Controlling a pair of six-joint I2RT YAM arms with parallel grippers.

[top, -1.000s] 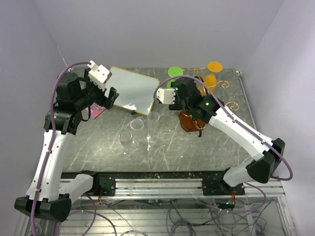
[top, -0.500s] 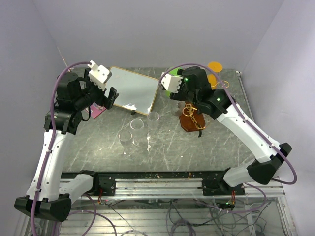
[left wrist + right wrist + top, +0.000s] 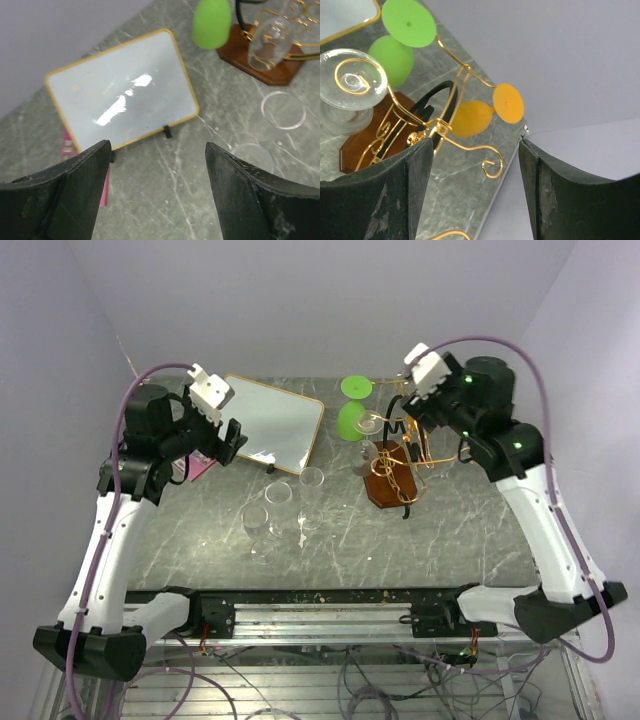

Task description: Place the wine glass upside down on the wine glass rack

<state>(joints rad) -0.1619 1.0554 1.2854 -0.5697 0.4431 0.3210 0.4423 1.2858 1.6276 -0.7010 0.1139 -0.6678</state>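
The wine glass rack [image 3: 400,472] is a gold wire stand on a dark brown base [image 3: 367,142], at the table's centre right. A clear wine glass [image 3: 351,87] hangs upside down on one curled arm, its foot held in the wire; it also shows in the top view [image 3: 371,432] and the left wrist view [image 3: 269,44]. My right gripper [image 3: 475,145] is open and empty, raised above and behind the rack [image 3: 403,412]. My left gripper [image 3: 157,147] is open and empty, above the table on the left [image 3: 228,440].
A green glass [image 3: 350,408] and an orange glass [image 3: 472,117] also hang on the rack. Clear glasses [image 3: 280,496] stand upright on the table left of the rack. A white framed board [image 3: 270,422] lies at the back left, a pink item [image 3: 67,145] beside it.
My right arm has lifted and swung back to the right, away from the rack. The clear glass stays hanging on the rack. The left arm has barely moved.
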